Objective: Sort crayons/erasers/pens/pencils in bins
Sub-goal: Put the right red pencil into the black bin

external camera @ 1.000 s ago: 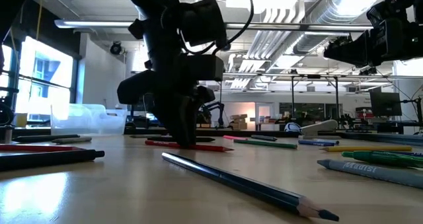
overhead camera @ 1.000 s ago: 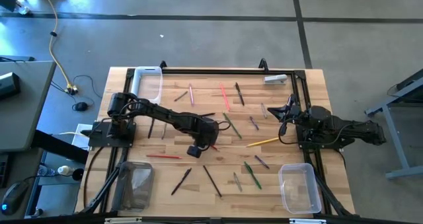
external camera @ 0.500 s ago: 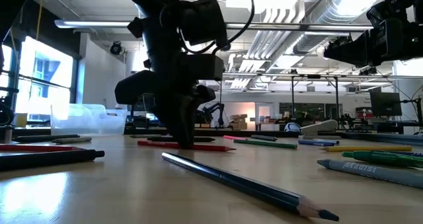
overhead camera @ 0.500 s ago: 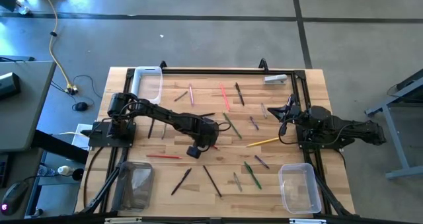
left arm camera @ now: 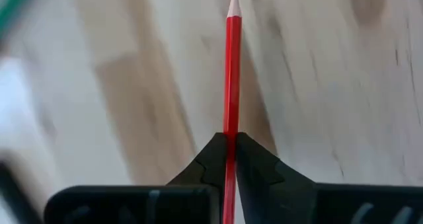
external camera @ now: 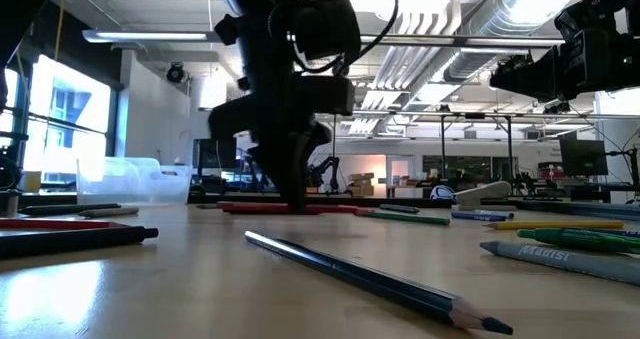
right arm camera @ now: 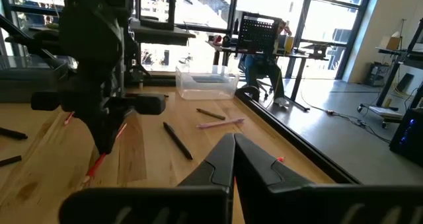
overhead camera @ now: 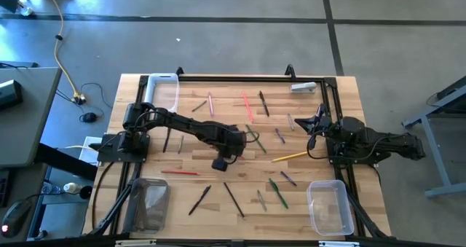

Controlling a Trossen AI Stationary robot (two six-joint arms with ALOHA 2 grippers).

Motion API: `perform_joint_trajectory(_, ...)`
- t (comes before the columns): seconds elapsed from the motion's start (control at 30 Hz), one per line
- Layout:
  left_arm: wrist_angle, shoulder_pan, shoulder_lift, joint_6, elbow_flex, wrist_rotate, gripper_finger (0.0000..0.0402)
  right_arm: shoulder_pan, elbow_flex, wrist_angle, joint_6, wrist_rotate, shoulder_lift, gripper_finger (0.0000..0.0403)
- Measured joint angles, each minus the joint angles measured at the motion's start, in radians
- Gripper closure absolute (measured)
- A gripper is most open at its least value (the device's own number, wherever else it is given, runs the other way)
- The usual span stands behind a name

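Red pencil (left arm camera: 230,85) is pinched btwn the left gripper (left arm camera: 229,139) jaws, closed on it mid-desk (overhead camera: 196,134), tip pointing fwd past the jaws. Other pencils/crayons (overhead camera: 277,191) lie scattered across the wood. Bins: white-rimmed bin (overhead camera: 164,92) at the far left corner, grey-tinted bin (overhead camera: 149,204) near left, clear bin (overhead camera: 326,206) near right. Right gripper (right arm camera: 233,145) waits at the desk's right side, jaws closed, holding nothing

Your left gripper (overhead camera: 235,151) reaches out mid-table, wrist angled down, fingers (left arm camera: 254,168) pinched tight together. Your right gripper (overhead camera: 306,122) waits at its own side, fingers (right arm camera: 215,163) closed.
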Motion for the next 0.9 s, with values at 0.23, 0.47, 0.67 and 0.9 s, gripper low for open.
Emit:
perform_joint_trajectory(0.23, -0.005, 0.014, -0.002, -0.118, 0.057, 0.012, 0.0391, 0.000, 0.000, 0.000, 0.000, 0.000, 0.000, 0.0402)
perform_joint_trajectory(0.47, -0.038, 0.020, -0.003, -0.201, 0.069, 0.021, 0.0391, 0.000, 0.000, 0.000, 0.000, 0.000, 0.000, 0.0402)
perform_joint_trajectory(0.67, -0.088, 0.018, -0.008, -0.265, 0.069, 0.023, 0.0391, 0.000, 0.000, 0.000, 0.000, 0.000, 0.000, 0.0402)
perform_joint_trajectory(0.9, -0.119, 0.001, -0.089, -0.370, 0.070, 0.020, 0.0391, 0.000, 0.000, 0.000, 0.000, 0.000, 0.000, 0.0402)
